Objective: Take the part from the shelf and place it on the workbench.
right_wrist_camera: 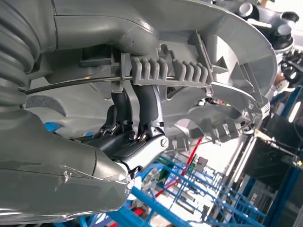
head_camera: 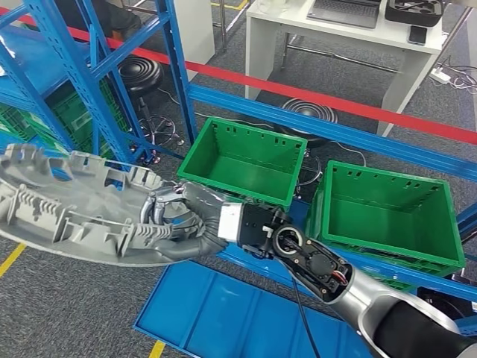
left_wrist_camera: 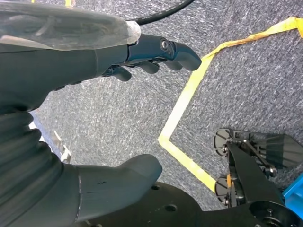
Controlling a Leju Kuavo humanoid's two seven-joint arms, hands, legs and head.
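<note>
Part (head_camera: 73, 209), grey ribbed moulding: gripped at its near end by right hand (head_camera: 185, 224), long axis running out toward nine o'clock; left hand (left_wrist_camera: 107, 113) hangs open, empty.

You're looking down on grey carpet (head_camera: 67, 306) crossed by yellow floor tape (left_wrist_camera: 185, 94). Blue shelving uprights (head_camera: 101, 67) stand at ten o'clock. A red barrier tape (head_camera: 337, 97) runs from ten o'clock to three, and beyond it, at one o'clock, stands a white desk (head_camera: 337, 37) bearing a laptop (head_camera: 343, 11).
</note>
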